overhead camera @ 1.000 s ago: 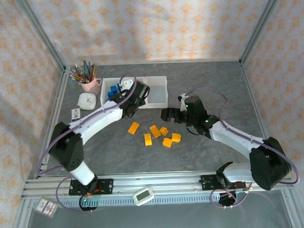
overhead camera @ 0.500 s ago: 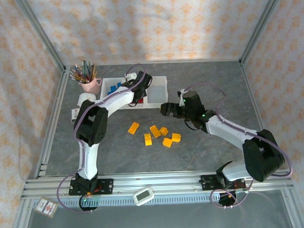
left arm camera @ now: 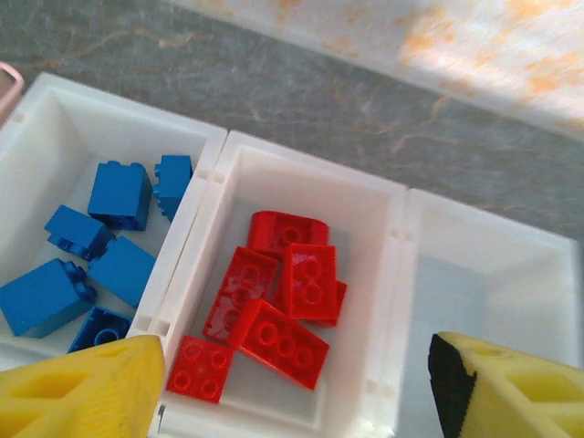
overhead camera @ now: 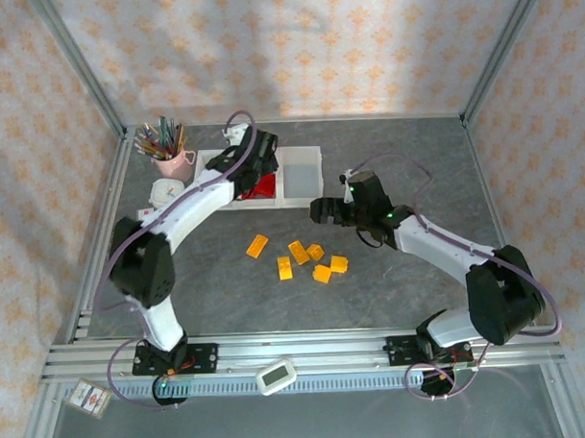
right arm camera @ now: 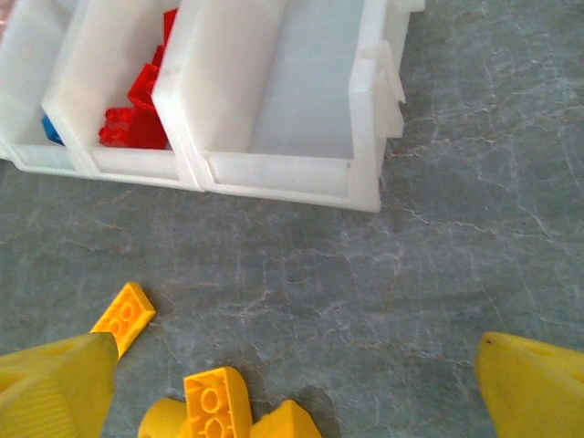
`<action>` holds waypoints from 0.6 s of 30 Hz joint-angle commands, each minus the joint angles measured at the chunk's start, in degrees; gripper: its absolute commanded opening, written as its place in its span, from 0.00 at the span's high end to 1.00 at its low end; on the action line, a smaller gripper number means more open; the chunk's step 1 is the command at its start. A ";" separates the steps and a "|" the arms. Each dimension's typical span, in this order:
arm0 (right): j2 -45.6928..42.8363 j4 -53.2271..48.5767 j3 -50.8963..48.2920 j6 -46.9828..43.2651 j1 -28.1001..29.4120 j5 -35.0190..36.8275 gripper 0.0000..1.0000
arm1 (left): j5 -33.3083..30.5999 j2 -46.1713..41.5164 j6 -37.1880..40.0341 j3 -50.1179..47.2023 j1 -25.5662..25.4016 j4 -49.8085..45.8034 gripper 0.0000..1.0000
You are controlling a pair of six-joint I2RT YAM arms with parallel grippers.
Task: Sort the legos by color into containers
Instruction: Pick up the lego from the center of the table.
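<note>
Three joined white containers (overhead camera: pixel 304 178) stand at the back of the table. In the left wrist view the left bin holds several blue legos (left arm camera: pixel 119 194), the middle bin (left arm camera: pixel 394 274) several red legos (left arm camera: pixel 278 338), and the right bin is bare. My left gripper (left arm camera: pixel 297 401) hovers open over the middle bin with nothing between its yellow fingers (left arm camera: pixel 82 388). In the top view it is the left gripper (overhead camera: pixel 259 172). Several yellow-orange legos (overhead camera: pixel 298 251) lie on the table. My right gripper (overhead camera: pixel 317 212) hangs open above them, right of the bins; two yellow legos (right arm camera: pixel 219 406) show near its left finger (right arm camera: pixel 55 383).
A pink cup of pencils (overhead camera: pixel 171 158) and a white round timer (overhead camera: pixel 165 193) stand left of the bins. A small card (overhead camera: pixel 145 219) lies near the left rail. A white device (overhead camera: pixel 276 375) rests on the front rail. One flat yellow brick (right arm camera: pixel 124 315) lies apart, left of the others.
My left gripper's jaws have spread open, and it has moved back over the middle bin while the arm's elbow swung left. My right gripper has shifted slightly toward the bins.
</note>
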 commanded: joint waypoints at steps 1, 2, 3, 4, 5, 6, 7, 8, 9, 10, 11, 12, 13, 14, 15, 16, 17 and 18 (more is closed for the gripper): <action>-0.62 -4.87 2.68 -2.50 1.17 2.44 0.00 | 2.73 -6.12 0.10 -6.02 -2.11 0.72 0.18; -0.77 -5.77 3.01 -2.74 1.56 3.03 0.00 | 2.51 -7.85 0.02 -7.73 -2.78 0.56 0.17; -0.72 -6.82 3.28 -2.93 2.09 3.72 0.00 | 1.77 -9.82 -0.43 -9.80 -3.75 0.41 0.16; -0.55 -7.81 3.60 -3.00 2.57 4.34 0.00 | 1.44 -11.97 -1.15 -12.18 -4.72 0.54 0.15; -0.30 -8.75 3.95 -2.93 3.19 4.78 0.00 | 1.89 -13.69 -1.55 -14.26 -5.43 0.97 0.14; 0.12 -9.64 4.40 -3.00 3.97 5.41 0.00 | 2.99 -15.68 -2.10 -16.74 -6.07 1.50 0.13; 0.49 -10.45 4.70 -3.04 4.86 5.95 0.00 | 3.68 -17.56 -2.88 -19.14 -6.76 1.95 0.12; 0.90 -10.87 4.92 -3.31 5.62 6.35 0.00 | 3.99 -19.12 -3.66 -21.10 -7.34 2.21 0.10; 1.48 -11.21 5.18 -3.57 6.70 6.84 0.00 | 4.38 -20.81 -4.52 -23.34 -8.02 2.66 0.08; 2.02 -11.58 5.49 -3.78 7.57 7.22 0.00 | 4.98 -22.45 -5.27 -25.51 -8.70 3.14 0.06; 2.64 -11.81 5.71 -3.88 8.21 7.42 0.00 | 5.55 -23.79 -5.74 -27.21 -9.32 3.65 0.05; 3.33 -12.08 6.06 -3.88 8.78 7.68 0.00 | 6.30 -25.16 -6.42 -29.16 -9.91 4.03 0.04; 3.94 -12.28 6.39 -3.86 9.32 8.07 0.00 | 6.80 -26.29 -7.03 -30.66 -10.46 4.25 0.02; 4.76 -12.56 6.90 -4.09 10.01 8.42 0.01 | 7.28 -27.50 -7.45 -32.49 -11.08 4.72 0.01; 5.51 -12.83 7.32 -4.25 10.81 9.13 0.02 | 7.53 -28.73 -7.76 -34.33 -11.56 5.12 0.00; 6.19 -12.97 7.73 -4.47 11.46 9.79 0.02 | 7.45 -29.78 -8.26 -35.78 -11.85 5.31 0.01; 7.23 -13.08 8.22 -4.61 12.11 10.46 0.02 | 7.57 -30.97 -9.04 -37.53 -11.98 5.61 0.01; 8.37 -13.50 8.92 -4.82 12.62 10.78 0.03 | 7.85 -32.30 -9.59 -39.27 -12.04 6.05 0.01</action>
